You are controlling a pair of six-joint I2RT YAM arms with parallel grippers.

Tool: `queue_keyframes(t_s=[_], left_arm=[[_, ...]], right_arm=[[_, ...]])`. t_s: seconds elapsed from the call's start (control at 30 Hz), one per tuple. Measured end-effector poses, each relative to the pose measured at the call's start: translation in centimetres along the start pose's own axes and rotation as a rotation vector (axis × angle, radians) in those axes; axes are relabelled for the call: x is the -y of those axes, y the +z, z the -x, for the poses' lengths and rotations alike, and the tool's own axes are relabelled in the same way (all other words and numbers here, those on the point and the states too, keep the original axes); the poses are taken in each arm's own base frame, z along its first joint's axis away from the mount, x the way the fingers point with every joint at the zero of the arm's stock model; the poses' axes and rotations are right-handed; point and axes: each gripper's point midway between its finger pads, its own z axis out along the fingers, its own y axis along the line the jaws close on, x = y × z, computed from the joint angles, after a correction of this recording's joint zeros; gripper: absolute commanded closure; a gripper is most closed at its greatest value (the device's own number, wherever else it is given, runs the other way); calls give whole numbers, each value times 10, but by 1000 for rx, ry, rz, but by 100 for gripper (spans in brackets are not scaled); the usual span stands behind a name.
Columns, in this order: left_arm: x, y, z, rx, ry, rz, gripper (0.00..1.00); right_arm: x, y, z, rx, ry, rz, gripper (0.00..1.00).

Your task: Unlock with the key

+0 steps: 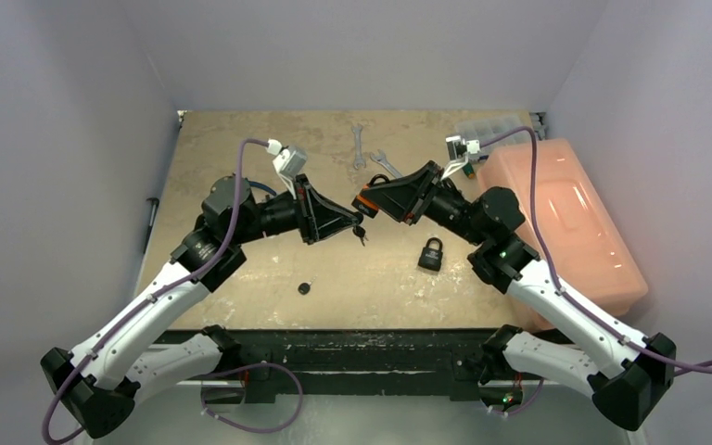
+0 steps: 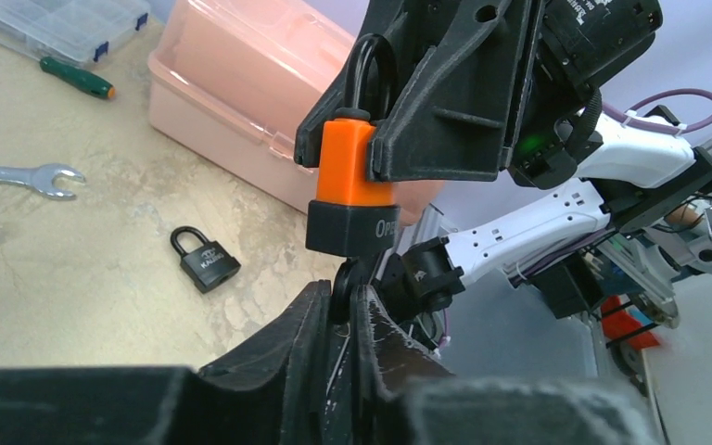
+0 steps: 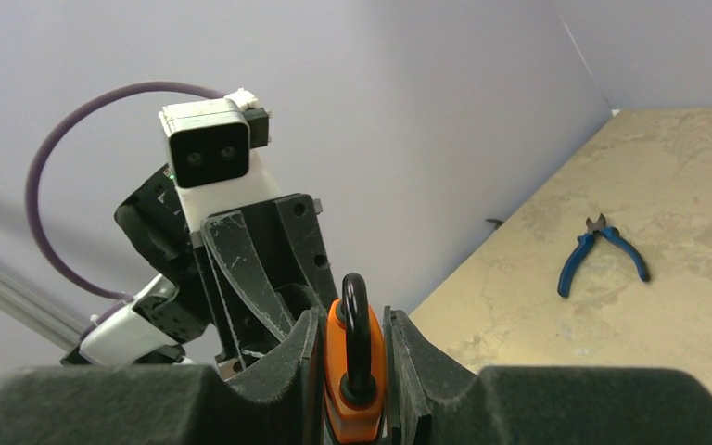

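Your right gripper is clamped on the orange plastic padlock with a black base and black steel shackle. It holds the padlock in the air above the middle of the worktop, with the base turned toward your left gripper. That left gripper is closed on the small dark key, pinching its head between both fingers. The key sits right against the underside of the black base. Its blade is hidden, so you cannot tell how far in it is.

On the beige worktop, a second, all-black padlock lies right of centre toward the near edge, apart from both grippers. A second small key with a black head lies left of centre near the near edge. A silver open-ended wrench lies by the far edge, with a second silver wrench just beside it. A translucent pink plastic box runs along the right edge. A clear compartment organiser sits at the far right corner, and a green-handled screwdriver lies next to it. Blue-handled pliers lie toward the left edge.
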Motion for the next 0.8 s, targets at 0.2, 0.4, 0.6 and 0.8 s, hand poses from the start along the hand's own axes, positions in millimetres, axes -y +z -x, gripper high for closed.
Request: queue_keyframes(t_s=[0.2,0.4,0.6,0.8], left_arm=[[-1,4,-3,-17,-7,-13,100],[-5,5,-2,-11,-3,5,100],[-11,7,-3,-12,-7,28,100],[-15,8,-5,-14,-6,46,100]], right_arm=[[7,1,-1,-1,-4,-21,100],[12,2,0,5,0,-50,100],[20,1,0,3,-3,-90,100],[25,1,-1,2,-3,-117,100]])
